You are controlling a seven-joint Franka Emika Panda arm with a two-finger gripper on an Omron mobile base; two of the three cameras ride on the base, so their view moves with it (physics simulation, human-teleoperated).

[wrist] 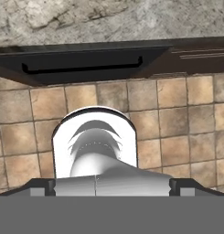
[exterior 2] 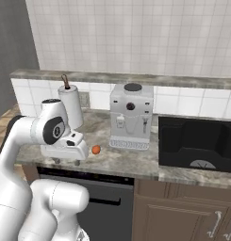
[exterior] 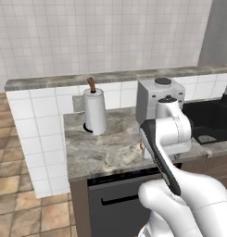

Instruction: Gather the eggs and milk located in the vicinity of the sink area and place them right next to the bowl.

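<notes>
Here end effector (exterior 2: 66,162) open over counter (exterior 2: 112,160) front edge, egg (exterior 2: 95,149) beside.

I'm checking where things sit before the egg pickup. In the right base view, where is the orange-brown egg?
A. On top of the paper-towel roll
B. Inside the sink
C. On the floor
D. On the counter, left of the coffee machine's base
D: the egg lies on the counter, just left of the coffee machine.
</notes>
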